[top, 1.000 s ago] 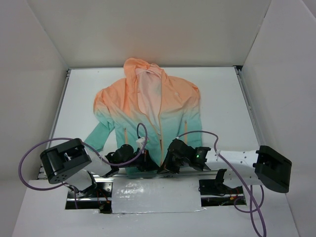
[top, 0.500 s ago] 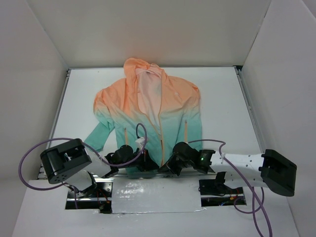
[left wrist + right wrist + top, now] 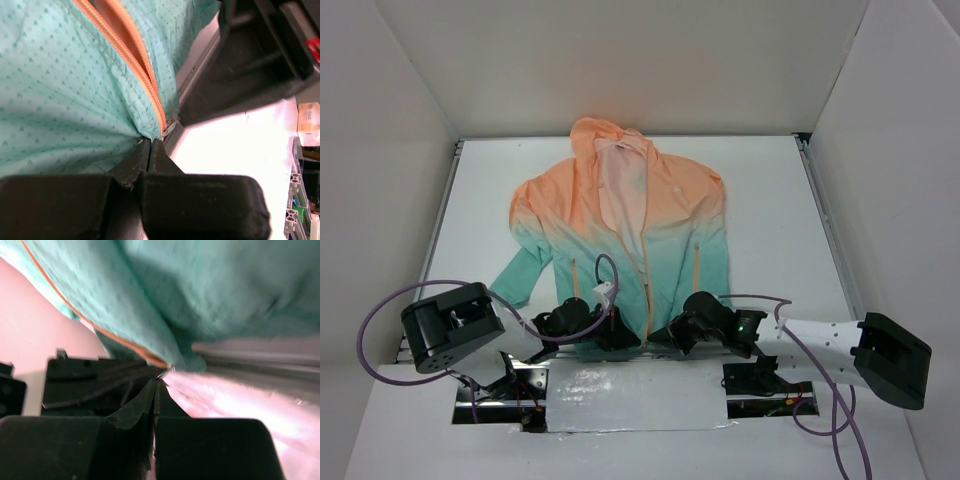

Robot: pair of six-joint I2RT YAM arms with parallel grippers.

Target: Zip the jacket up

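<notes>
The jacket (image 3: 620,215) lies flat on the white table (image 3: 770,220), hood far, teal hem at the near edge, its front open above. Its orange zipper (image 3: 646,275) runs down to the hem. My left gripper (image 3: 624,337) sits at the hem just left of the zipper's bottom end; in the left wrist view it (image 3: 151,142) is shut on teal hem fabric (image 3: 60,95) beside the zipper (image 3: 135,65). My right gripper (image 3: 662,340) is just right of it; in the right wrist view it (image 3: 159,382) is shut at the zipper's (image 3: 115,337) bottom tip, where a small metal piece (image 3: 167,371) shows.
A metal rail (image 3: 570,368) and a shiny sheet (image 3: 635,395) run along the near edge under both grippers. White walls enclose the table on three sides. Purple cables (image 3: 610,265) loop over the jacket's lower part. The two grippers nearly touch.
My right arm has swung lower and to the right, and its gripper has slid slightly away from the near edge at the hem. The left arm has stayed still.
</notes>
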